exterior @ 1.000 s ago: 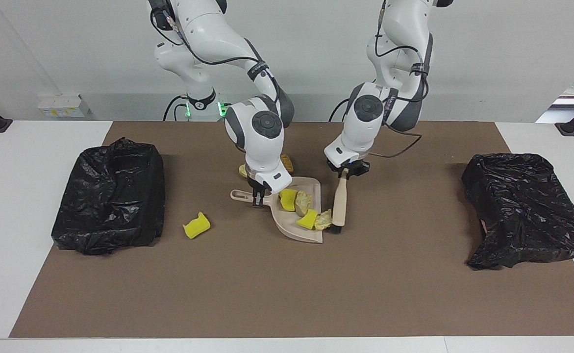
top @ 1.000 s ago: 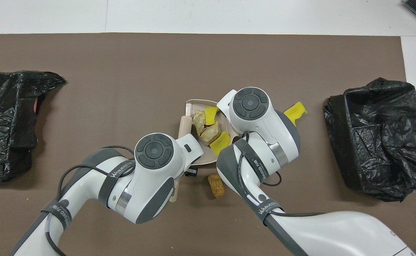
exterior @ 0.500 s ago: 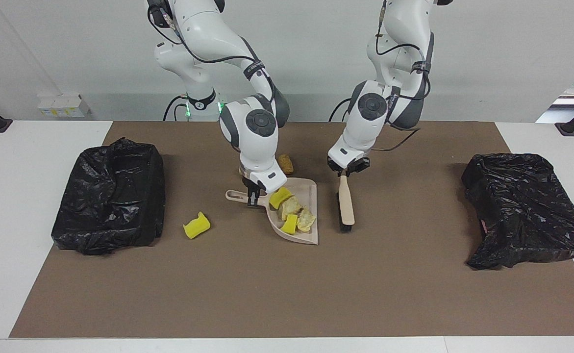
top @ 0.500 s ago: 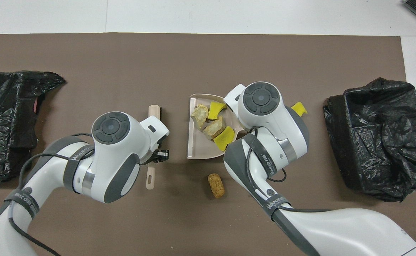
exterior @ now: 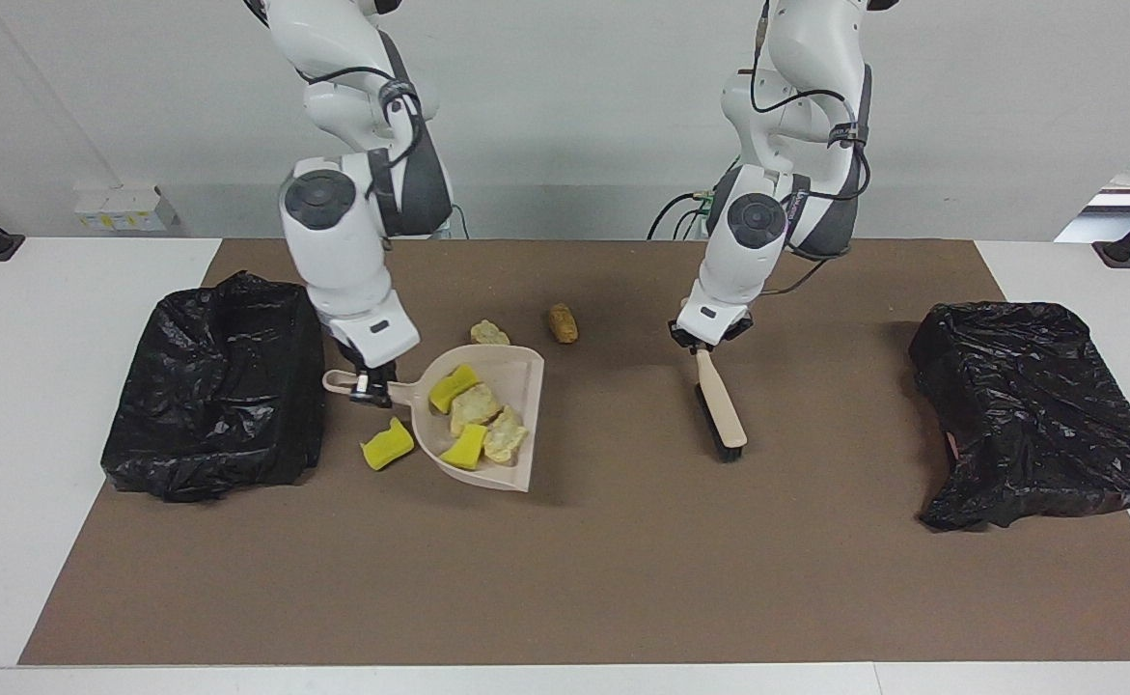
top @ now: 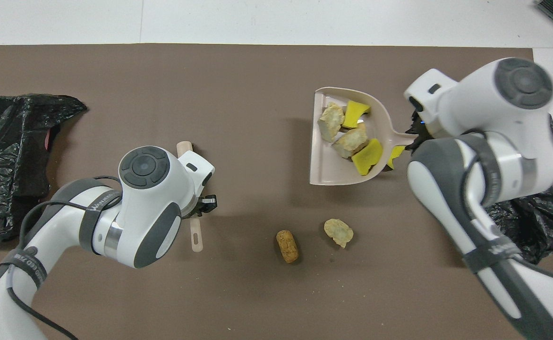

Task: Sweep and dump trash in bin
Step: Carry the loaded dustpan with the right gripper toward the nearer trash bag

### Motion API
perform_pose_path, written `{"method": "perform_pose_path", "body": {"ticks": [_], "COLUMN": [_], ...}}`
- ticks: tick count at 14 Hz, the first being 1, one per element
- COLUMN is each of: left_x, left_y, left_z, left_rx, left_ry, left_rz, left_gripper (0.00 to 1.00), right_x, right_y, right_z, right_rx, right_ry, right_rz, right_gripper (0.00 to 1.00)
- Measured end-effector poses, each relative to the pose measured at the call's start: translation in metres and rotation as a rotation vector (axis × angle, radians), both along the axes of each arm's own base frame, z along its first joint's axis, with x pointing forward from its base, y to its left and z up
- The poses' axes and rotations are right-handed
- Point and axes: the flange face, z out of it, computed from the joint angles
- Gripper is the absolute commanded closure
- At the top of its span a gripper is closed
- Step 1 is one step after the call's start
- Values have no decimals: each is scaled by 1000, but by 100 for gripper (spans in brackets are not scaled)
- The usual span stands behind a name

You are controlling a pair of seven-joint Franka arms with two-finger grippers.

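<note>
Nearest: two trash lumps loose on mat, golden-brown and beige. Then four in dustpan; one yellow wedge beside it. Right gripper clamped on dustpan handle beside bin; left gripper clamped on brush, tilted
</note>
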Motion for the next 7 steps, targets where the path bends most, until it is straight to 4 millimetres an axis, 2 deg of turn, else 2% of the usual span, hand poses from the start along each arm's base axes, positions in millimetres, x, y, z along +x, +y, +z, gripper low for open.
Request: {"method": "perform_pose_path", "body": {"ticks": [3,5,7], "left_x": [-37,-76,-116], "left_y": [-47,-76,-93], "left_z": [3,1,-3], "left_rx": [19,27,22], "left_ry": [-4,-15,-38], "left_rz": [12,1,-4], "left_gripper": [100,100,100], "right_x": [-3,-10,-22], "right_y": [-93,-150,-210], "right_z": [23,34,40], "right_rx": [14,4,-12], "right_ry": [-35,-52,-59], "right_rz": [42,96,133], "right_gripper": [100,100,100]}}
